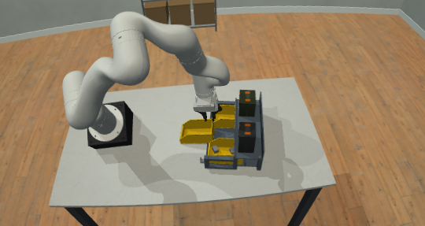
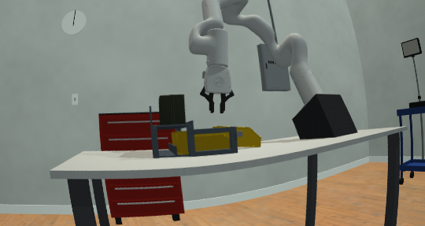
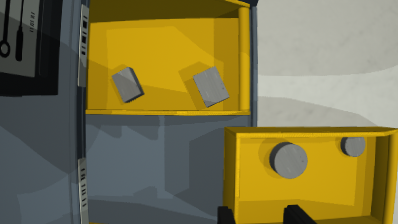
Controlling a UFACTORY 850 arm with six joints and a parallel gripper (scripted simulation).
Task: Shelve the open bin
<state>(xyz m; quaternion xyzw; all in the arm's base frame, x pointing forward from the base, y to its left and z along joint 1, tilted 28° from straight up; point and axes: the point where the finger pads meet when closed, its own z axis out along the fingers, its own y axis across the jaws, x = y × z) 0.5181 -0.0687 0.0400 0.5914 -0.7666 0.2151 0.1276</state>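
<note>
The loose yellow bin [image 1: 197, 131] sits with its back end over the grey shelf's front lip. In the wrist view the bin [image 3: 307, 172] holds two round grey parts [image 3: 288, 160]. It sits at the mouth of the empty gap [image 3: 165, 165] in the row. A shelved yellow bin [image 3: 165, 65] next to the gap holds two square grey blocks [image 3: 210, 86]. My gripper [image 1: 206, 116] hangs above the loose bin's near wall, clear of it. In the side view the gripper [image 2: 216, 105] is well above the bin [image 2: 245, 136]. Its fingers stand partly apart with nothing between them.
Two dark boxes [image 1: 248, 98] sit on the shelf's upper board. Another yellow bin [image 1: 220, 150] fills the near end of the row. The arm's black base [image 1: 110, 124] stands at the table's left. A red drawer cabinet [image 2: 138, 144] is behind the table.
</note>
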